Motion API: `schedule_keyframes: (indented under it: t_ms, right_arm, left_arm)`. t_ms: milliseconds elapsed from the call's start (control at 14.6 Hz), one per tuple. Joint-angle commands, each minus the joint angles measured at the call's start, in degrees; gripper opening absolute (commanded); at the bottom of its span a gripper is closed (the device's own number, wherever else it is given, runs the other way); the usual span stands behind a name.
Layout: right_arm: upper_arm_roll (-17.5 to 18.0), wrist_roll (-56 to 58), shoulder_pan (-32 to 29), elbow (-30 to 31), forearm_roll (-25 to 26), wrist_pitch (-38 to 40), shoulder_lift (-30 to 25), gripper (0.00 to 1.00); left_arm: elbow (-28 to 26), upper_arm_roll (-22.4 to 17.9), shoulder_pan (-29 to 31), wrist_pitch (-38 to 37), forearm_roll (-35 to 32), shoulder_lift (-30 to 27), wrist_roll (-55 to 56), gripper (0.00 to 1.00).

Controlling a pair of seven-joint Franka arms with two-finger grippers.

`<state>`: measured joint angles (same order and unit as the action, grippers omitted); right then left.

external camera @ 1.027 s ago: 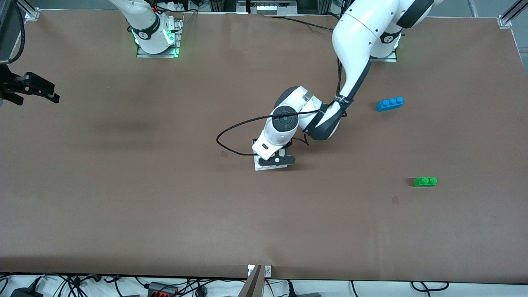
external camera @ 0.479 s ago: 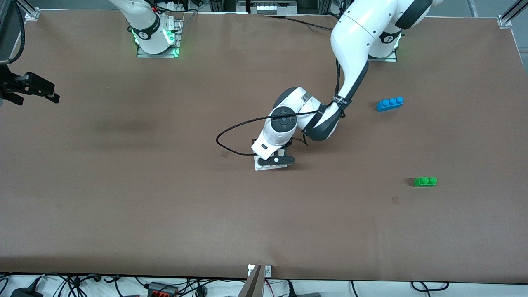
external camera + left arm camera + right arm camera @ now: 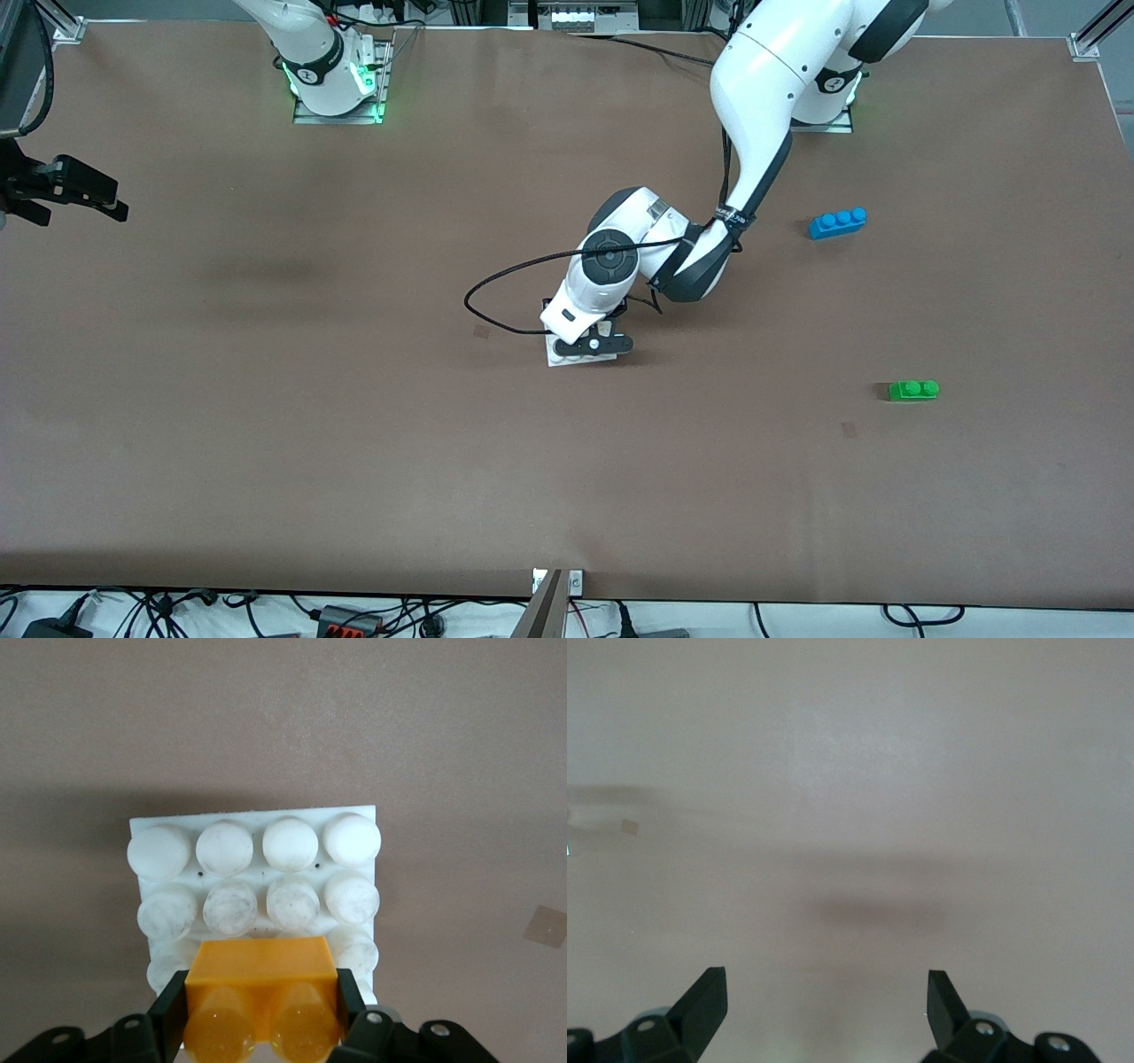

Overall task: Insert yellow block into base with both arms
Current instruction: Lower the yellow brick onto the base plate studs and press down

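The yellow block (image 3: 261, 992), studs facing the left wrist camera, sits between the black fingers (image 3: 173, 1014) of my left gripper (image 3: 263, 1019), which is shut on it. It covers the middle of an edge row of studs on the white base (image 3: 257, 846); I cannot tell whether it is pressed home. In the front view the left gripper (image 3: 594, 344) is down on the base (image 3: 565, 359) at the table's middle and hides the block. My right gripper (image 3: 826, 992) stands open over bare table at the right arm's end (image 3: 104, 199), holding nothing.
A blue three-stud brick (image 3: 837, 222) lies toward the left arm's end. A green two-stud brick (image 3: 913, 390) lies nearer the front camera than it. The left arm's black cable (image 3: 496, 292) loops over the table beside the base.
The left arm has moved down very slightly, its gripper still shut on the block at the base. The right gripper has not moved.
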<state>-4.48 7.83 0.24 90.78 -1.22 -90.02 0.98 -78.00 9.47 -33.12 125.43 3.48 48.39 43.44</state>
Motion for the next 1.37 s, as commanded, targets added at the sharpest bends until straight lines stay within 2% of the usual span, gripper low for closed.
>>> schedule_keyframes:
  t_ms: [0, 1301]
  right_arm:
    - [-0.1, -0.9, 0.5, -1.4, 0.5, 1.3, 0.4, 1.00]
    - [-0.1, -0.9, 0.5, -1.4, 0.5, 1.3, 0.4, 1.00]
  left_arm:
    - [1.3, -0.8, -0.8, -0.4, -1.3, 0.4, 0.9, 0.60]
    - [-0.7, -0.9, -0.8, -0.4, -1.5, -0.1, 0.9, 0.58]
